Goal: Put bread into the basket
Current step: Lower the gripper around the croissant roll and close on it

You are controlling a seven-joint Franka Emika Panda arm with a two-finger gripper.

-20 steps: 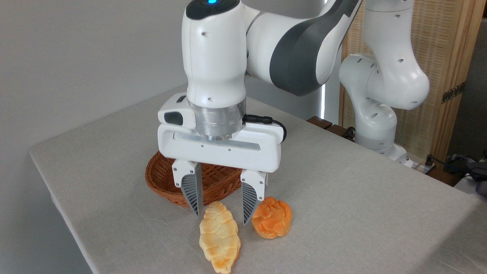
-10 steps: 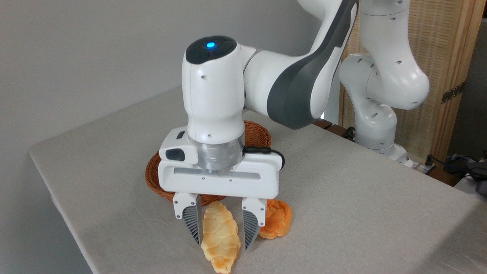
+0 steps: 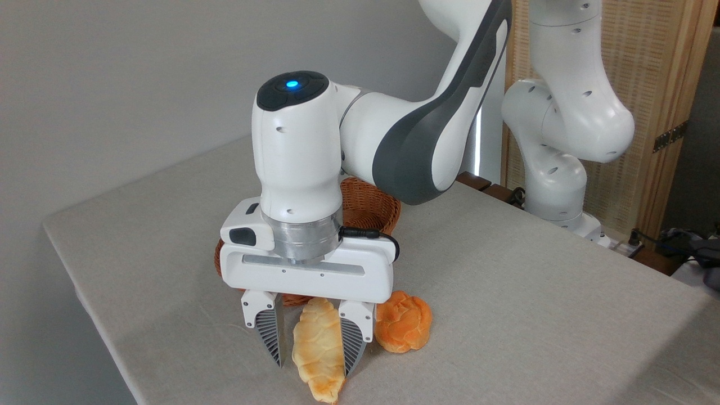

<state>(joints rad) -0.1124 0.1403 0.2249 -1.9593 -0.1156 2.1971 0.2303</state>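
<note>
Bread [image 3: 316, 351] lies on the table [image 3: 534, 292] at the near edge, between the two fingers of the gripper [image 3: 310, 355]. Largest to smallest, as to what is obscured: the arm [image 3: 394, 140] leaves the frame at the top; the basket [image 3: 368, 205], directly behind the gripper, is mostly covered by the wrist and gripper body, so only its right rear rim and slivers at the left and beneath the gripper body show; the loaf's rear tip runs up under the gripper body; the round orange bun [image 3: 404, 322] is overlapped on its left by the right finger. Against the frame half a second earlier, the gripper has shifted left and lower, the finger gap is still fully open, and both fingers now sit beside the loaf's flanks; they are not gripping it. The loaf has turned slightly, its near tip now further left. Its long axis runs from the basket side toward the camera, the browner near tip pointing at the table's front edge and sitting just short of it. Bun and loaf are near one another, separated by the right finger.
</note>
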